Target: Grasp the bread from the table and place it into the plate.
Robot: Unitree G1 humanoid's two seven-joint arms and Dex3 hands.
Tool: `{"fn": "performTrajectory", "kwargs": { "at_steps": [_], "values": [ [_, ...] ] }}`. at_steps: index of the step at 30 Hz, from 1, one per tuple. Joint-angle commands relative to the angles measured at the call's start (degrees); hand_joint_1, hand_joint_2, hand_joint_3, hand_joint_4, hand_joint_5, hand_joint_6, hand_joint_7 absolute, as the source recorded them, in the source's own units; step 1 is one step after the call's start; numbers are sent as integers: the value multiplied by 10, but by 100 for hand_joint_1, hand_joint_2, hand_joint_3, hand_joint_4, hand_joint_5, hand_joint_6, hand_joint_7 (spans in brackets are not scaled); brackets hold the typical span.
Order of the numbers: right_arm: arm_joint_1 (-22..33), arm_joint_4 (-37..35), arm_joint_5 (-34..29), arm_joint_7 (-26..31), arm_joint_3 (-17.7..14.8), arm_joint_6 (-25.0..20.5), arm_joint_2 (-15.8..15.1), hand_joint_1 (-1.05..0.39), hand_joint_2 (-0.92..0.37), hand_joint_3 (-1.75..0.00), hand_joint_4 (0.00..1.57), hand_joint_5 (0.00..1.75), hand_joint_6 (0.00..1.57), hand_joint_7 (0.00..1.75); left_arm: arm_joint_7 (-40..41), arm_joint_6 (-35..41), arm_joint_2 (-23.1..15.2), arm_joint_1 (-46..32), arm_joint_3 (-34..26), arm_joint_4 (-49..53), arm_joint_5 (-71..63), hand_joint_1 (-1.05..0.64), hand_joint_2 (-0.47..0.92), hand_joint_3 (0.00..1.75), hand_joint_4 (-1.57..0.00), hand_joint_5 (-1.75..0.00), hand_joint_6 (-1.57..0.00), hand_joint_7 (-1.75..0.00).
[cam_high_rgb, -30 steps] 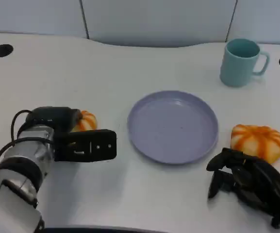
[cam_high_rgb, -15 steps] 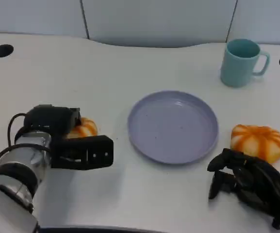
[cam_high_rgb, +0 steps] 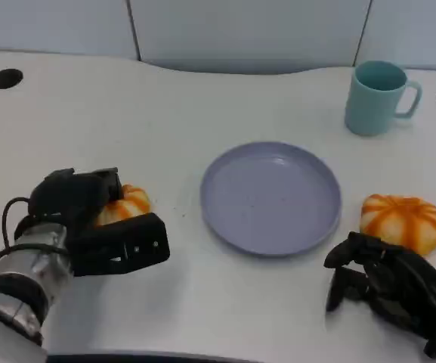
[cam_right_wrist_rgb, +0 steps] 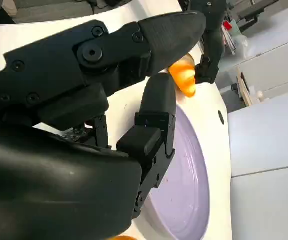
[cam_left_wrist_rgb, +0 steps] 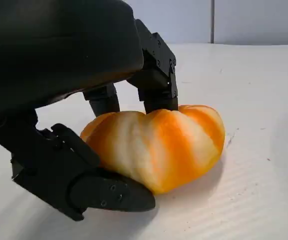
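On the table (cam_high_rgb: 202, 98): 2 breads (cam_high_rgb: 124, 205) (cam_high_rgb: 402, 221), 1 plate (cam_high_rgb: 271, 197), 1 mug (cam_high_rgb: 377, 97).

Head view looks down over the table (cam_high_rgb: 202, 98); left wrist view sits close, level with it; both share the bread (cam_high_rgb: 123, 204) (cam_left_wrist_rgb: 156, 145).

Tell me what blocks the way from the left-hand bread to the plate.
Nothing visible. The bread lies on the table inside the left hand; bare tabletop separates it from the plate. The cup and second bread lie beyond the plate.
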State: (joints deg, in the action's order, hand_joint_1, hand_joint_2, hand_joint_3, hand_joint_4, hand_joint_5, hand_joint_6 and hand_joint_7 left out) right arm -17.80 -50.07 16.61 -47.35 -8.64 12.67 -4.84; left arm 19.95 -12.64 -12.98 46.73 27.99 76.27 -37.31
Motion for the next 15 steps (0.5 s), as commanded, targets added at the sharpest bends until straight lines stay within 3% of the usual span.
{"fn": "performTrajectory", "kwargs": {
  "at_steps": [1,6,11,15],
  "values": [
    [21,-14,-9,9,5,-14,-3,-51,-92,-14,60,156,72,107,24,-35,-14,-8,-11,-6,7,-19,44,104,-74,-175,-58,-175],
    [16,-25,-7,8,3,-8,-1,-52,-92,-14,61,155,72,107,59,-75,-23,6,-15,-13,6,-16,33,119,-79,-175,-61,-175],
    [13,-26,-7,10,4,-12,1,-52,-92,-13,62,155,72,108,65,-92,-24,24,-26,-23,12,-16,36,129,-79,-175,-65,-175],
    [11,-27,-8,10,5,-13,1,-53,-92,-13,63,156,72,108,70,-107,-23,31,-33,-26,15,-14,37,125,-80,-175,-67,-175]
  ]
}}
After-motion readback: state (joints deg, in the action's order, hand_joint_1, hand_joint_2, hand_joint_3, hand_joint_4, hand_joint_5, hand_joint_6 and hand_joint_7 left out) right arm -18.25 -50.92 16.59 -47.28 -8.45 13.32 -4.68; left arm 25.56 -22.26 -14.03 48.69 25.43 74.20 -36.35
